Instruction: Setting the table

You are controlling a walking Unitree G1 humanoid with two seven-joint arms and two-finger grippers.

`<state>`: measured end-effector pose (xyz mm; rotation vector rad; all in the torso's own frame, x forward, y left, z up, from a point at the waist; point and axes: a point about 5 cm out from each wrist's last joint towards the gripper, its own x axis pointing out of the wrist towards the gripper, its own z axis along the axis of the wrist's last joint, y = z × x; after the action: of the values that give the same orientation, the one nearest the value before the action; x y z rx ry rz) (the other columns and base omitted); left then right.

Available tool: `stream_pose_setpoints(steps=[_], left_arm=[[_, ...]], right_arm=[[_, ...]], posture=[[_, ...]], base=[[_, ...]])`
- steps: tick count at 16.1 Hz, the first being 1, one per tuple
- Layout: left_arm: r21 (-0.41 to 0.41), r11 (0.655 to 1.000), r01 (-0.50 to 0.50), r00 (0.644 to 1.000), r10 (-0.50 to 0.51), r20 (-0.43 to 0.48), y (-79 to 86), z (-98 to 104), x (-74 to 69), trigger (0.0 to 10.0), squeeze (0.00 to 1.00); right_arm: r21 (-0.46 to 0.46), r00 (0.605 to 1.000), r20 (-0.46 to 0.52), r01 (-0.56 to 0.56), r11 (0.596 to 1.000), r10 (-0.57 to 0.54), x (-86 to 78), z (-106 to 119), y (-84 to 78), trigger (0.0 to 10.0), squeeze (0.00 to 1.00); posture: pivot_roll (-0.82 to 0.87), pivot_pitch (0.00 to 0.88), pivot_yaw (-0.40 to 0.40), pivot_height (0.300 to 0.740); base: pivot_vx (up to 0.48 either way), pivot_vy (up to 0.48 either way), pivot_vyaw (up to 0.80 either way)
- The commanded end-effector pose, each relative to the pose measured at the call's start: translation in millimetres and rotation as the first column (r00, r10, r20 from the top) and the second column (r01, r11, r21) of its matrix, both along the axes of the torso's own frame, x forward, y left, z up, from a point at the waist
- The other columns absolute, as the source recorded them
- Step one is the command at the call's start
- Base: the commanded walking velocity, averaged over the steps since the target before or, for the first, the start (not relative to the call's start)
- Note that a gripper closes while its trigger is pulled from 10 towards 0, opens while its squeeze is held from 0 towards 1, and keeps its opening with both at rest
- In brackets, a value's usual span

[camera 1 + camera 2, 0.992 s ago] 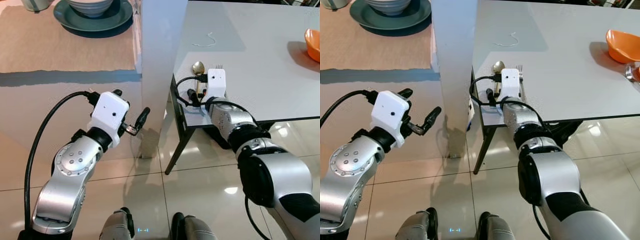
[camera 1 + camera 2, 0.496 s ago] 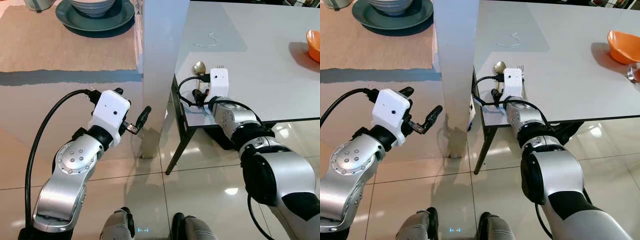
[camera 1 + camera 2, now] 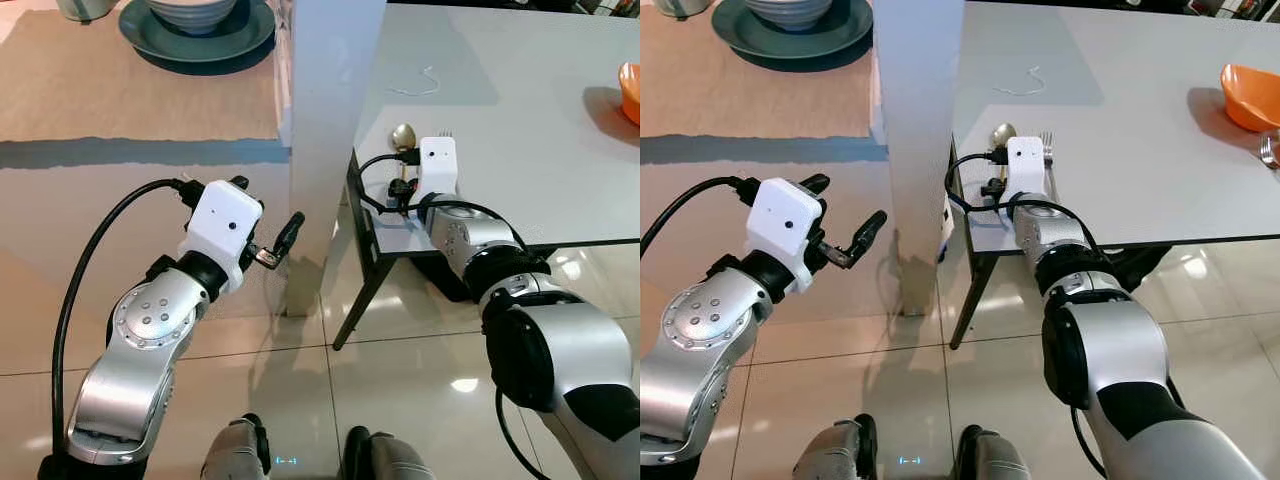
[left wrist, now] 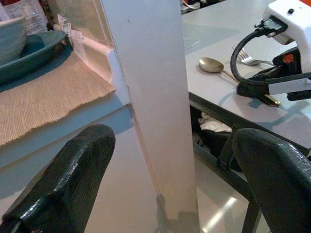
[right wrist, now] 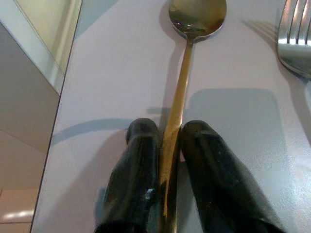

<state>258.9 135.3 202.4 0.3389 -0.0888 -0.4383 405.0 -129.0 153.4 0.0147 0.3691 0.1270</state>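
While clamped on the handle of one gold spoon (image 5: 187,73), right gripper (image 5: 167,160) sits low at the near edge of the grey table (image 3: 520,120), two black fingers (image 5: 214,179) pinching the handle from both sides. Spoon bowl flat on the tabletop, pointing away from the robot. One silver fork (image 5: 295,43) just beside the spoon. One orange bowl (image 3: 1248,95) well apart at the far right. Left gripper (image 3: 265,225) held over the floor by the white pillar (image 3: 325,150), fingers spread wide, nothing between them. One teal plate (image 3: 200,35) with one bowl (image 3: 190,10) on a woven mat (image 3: 130,95).
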Motion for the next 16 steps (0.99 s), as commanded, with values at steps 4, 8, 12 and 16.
stream_pose_setpoints(steps=[4,8,12,16], left_arm=[[-0.005,1.0,0.028,1.0,-0.028,0.007,-4.5,2,0.2,10.0,0.0],[-0.01,0.999,0.037,0.999,-0.037,0.01,-6.4,2,1.2,10.0,0.0],[-0.011,0.999,0.043,0.999,-0.043,0.011,-8.0,2,1.7,10.0,0.0],[-0.014,0.999,0.042,0.999,-0.042,0.02,-8.4,3,3.1,10.0,0.0]], right_arm=[[-0.028,0.996,-0.067,0.057,0.998,-0.058,-5.0,-13,-22.3,0.0,0.0],[-0.039,0.995,-0.066,0.066,0.997,-0.068,-5.4,-12,-33.7,0.0,0.0],[-0.041,0.996,-0.068,0.059,0.997,-0.062,-6.8,-15,-37.4,0.0,0.0],[-0.06,0.996,-0.086,0.028,0.998,-0.033,-11.9,-24,-43.5,0.0,0.0]], posture=[[0.15,0.208,-0.078,0.74],[0.14,0.195,-0.076,0.74],[0.13,0.185,-0.076,0.74],[0.13,0.175,-0.073,0.74]], base=[[0.0,0.0,0.0],[0.0,0.0,0.0],[0.0,0.0,0.0],[0.0,0.0,0.0]])
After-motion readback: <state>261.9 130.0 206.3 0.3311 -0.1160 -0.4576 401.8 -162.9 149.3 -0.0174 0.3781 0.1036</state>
